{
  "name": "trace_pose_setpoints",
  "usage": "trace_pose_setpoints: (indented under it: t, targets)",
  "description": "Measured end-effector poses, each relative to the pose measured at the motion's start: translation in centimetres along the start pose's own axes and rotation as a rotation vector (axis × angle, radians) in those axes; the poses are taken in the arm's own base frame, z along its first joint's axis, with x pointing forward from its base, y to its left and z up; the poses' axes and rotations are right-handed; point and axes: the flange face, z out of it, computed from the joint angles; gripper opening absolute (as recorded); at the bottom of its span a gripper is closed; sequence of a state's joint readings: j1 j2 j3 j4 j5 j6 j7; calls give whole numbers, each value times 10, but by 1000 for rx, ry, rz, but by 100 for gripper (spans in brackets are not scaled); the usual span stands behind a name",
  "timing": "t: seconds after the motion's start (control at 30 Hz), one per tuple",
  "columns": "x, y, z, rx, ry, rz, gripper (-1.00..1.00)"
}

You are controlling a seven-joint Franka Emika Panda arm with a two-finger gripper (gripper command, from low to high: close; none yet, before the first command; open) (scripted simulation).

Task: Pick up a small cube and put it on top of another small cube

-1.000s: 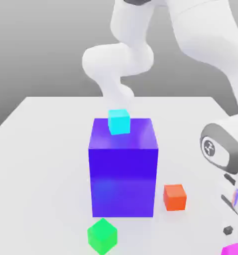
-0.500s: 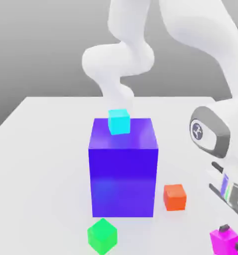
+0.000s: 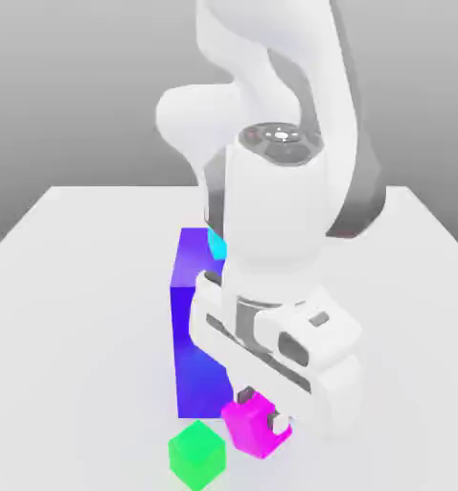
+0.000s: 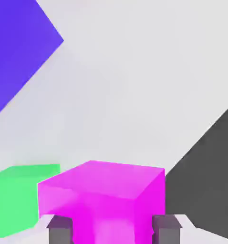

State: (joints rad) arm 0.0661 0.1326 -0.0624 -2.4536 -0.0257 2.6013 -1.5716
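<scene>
"Three small cubes are visible. Where's the magenta cube (image 3: 255, 429)?"

"In the gripper (image 3: 262, 409). The jaws are partly open, parted just the cube's width, with one fingertip against each of two opposite sides. The hand view shows the same hold, a dark pad (image 4: 166, 229) at either side."

"And on the worktop (image 3: 70, 336), where is that?"

"Well in from the far edge, toward the exterior view's bottom. It's just beside the green cube (image 3: 197, 455), on the exterior view's right of it, and sits tilted in the grip. I can't tell whether its underside touches the worktop."

"Is the green cube on its own?"

"Yes, nothing's on top of it. It stands on the worktop in front of the big blue block (image 3: 199, 336), one corner turned toward the camera, well away from the far left corner."

"What about the cyan cube (image 3: 217, 245)?"

"On top of the blue block, partly hidden by the arm (image 3: 276, 211). The arm also covers much of the block's side toward the exterior view's right."

"Anything else from the hand?"

"A dark grey area (image 4: 206, 176), meeting the pale worktop along a straight line. I can't tell what it is."
</scene>
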Motion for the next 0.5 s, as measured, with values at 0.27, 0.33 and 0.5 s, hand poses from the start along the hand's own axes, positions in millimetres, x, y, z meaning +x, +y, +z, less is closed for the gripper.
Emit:
trace_pose_setpoints:
  t: [0.27,0.33,0.5]
  targets:
    - [-39,-23,28,7,17,-101,-100]
    - [-38,-23,43,8,18,-101,-100]
    - [-39,-26,67,13,21,-98,100]
